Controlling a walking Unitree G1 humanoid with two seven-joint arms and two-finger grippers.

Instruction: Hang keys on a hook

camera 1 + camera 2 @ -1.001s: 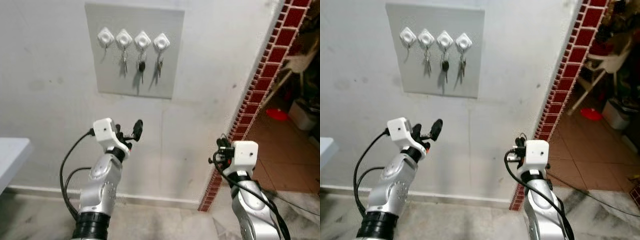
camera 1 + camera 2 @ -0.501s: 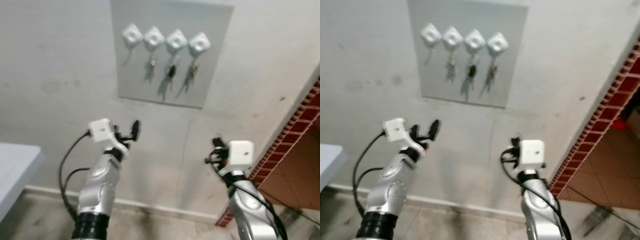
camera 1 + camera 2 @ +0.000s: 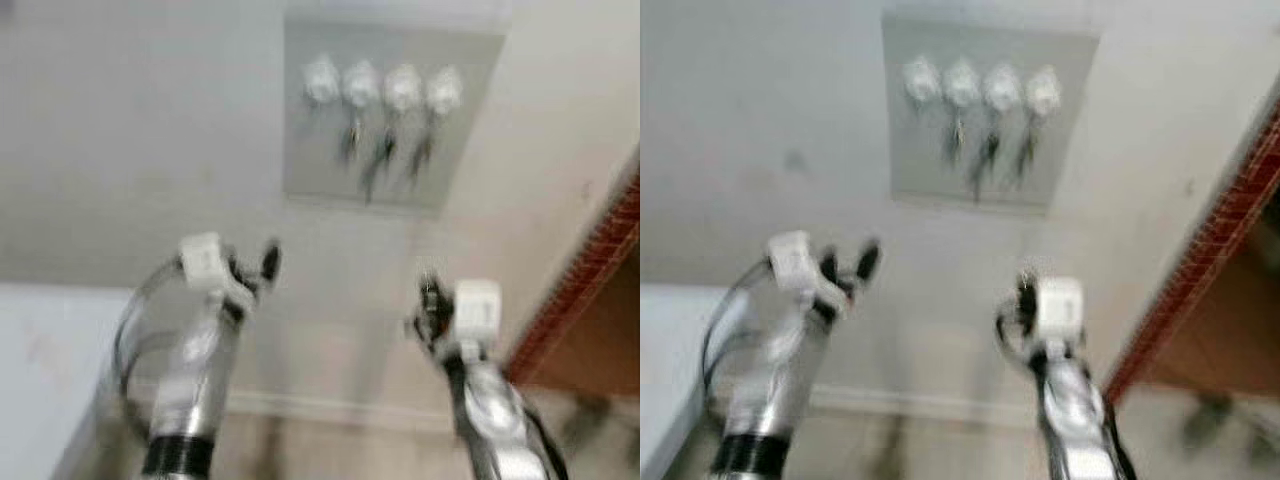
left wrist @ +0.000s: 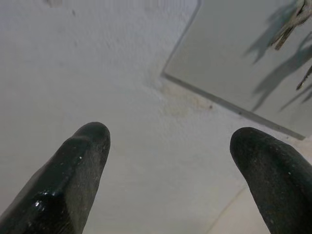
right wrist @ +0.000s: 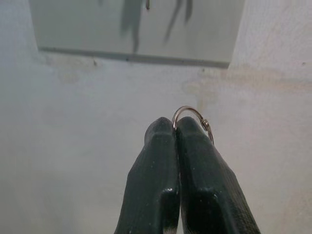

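My right pincer (image 5: pixel 175 127) is pressed tight on a small silver key ring (image 5: pixel 191 117), and the round loop pokes out just past the black tips. I can see this in the right wrist view. The head views are too blurry to show the ring; there I just see the right pincer (image 3: pixel 1023 300) held up in front of the wall, below the hooks.

The grey board (image 3: pixel 395 190) is on the white wall (image 3: pixel 150 150) above both arms. It has four white hooks (image 3: pixel 383 85) in a row. Dark keys (image 3: pixel 385 150) hang from the three hooks on the right. The hook at the left end (image 3: pixel 320 75) looks bare, but the blur makes it hard to be sure.

My left pincer (image 4: pixel 168 146) is spread wide with nothing in it. Its view shows a corner of the grey board (image 4: pixel 229 63) and the tips of hanging keys (image 4: pixel 297 17) with their shadows. In the head view the left pincer (image 3: pixel 252 268) is raised below the board.

A pale desk (image 3: pixel 40 380) sits at the left edge. A red brick edge (image 3: pixel 590 280) runs up the right side.

I can read no words anywhere.
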